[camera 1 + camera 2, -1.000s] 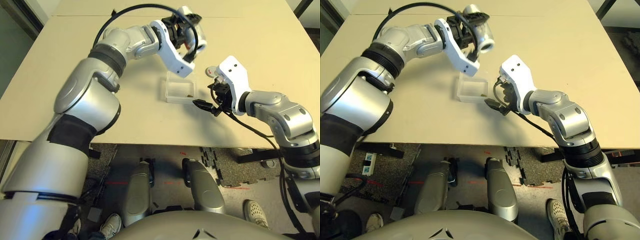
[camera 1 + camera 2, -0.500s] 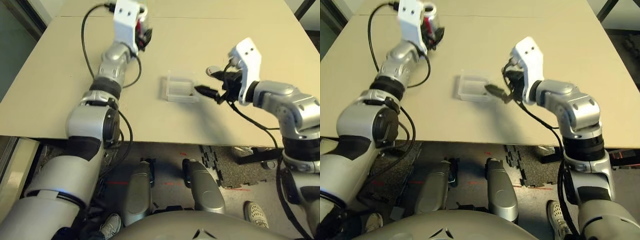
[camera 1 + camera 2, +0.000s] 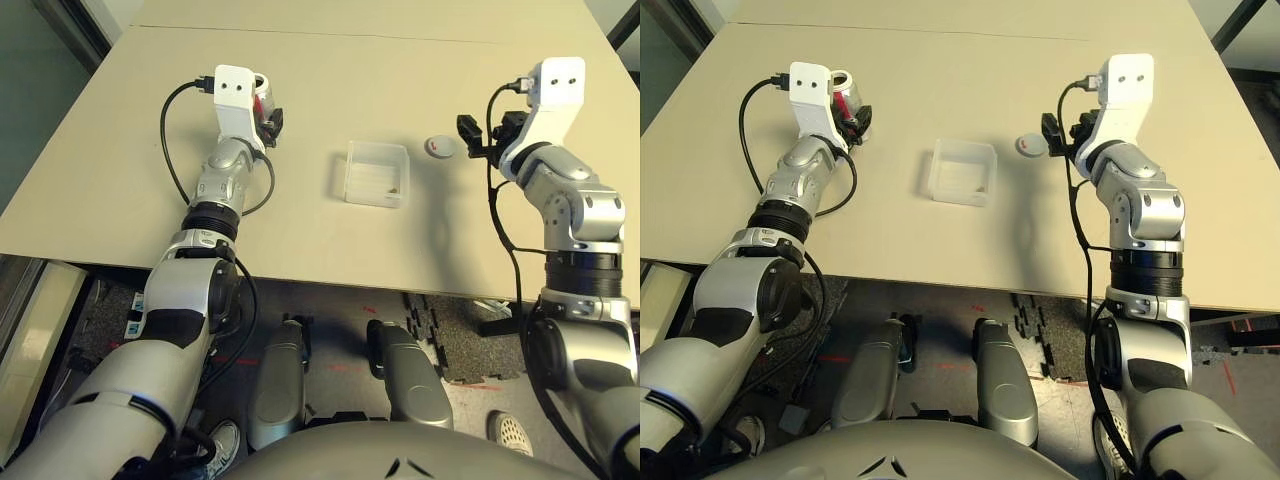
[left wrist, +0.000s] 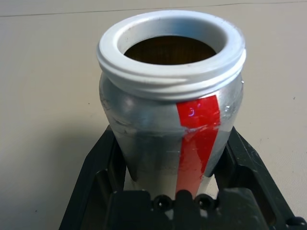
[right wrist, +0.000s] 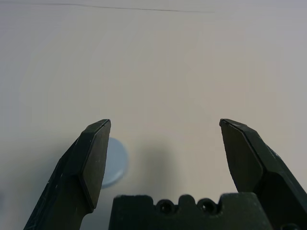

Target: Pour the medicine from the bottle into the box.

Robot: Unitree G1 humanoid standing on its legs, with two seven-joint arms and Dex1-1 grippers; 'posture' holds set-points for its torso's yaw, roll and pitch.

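A small silver-grey metal bottle with a red label stripe (image 4: 172, 120) stands upright on the beige table (image 3: 330, 90), on the robot's left. Its white threaded mouth is open and uncapped. The left gripper (image 4: 175, 158) has its two black fingers (image 4: 98, 177) clamped against the bottle's sides, low on the body.

Near the middle of the table sits the shallow square box of clear plastic with rounded corners (image 3: 376, 173), well apart from the bottle. A few tiny brownish pellets of medicine (image 3: 394, 188) lie inside it, near the corner on the robot's right and nearer the robot.

To the right of the box, a little apart from it, a round grey cap with a red mark (image 3: 439, 147) lies flat on the table.

The right gripper (image 5: 163, 143) hovers just beside the cap, on its right. Its black fingers (image 5: 93, 158) are spread wide with nothing between them. In the right wrist view the cap (image 5: 115, 163) shows partly behind one finger.
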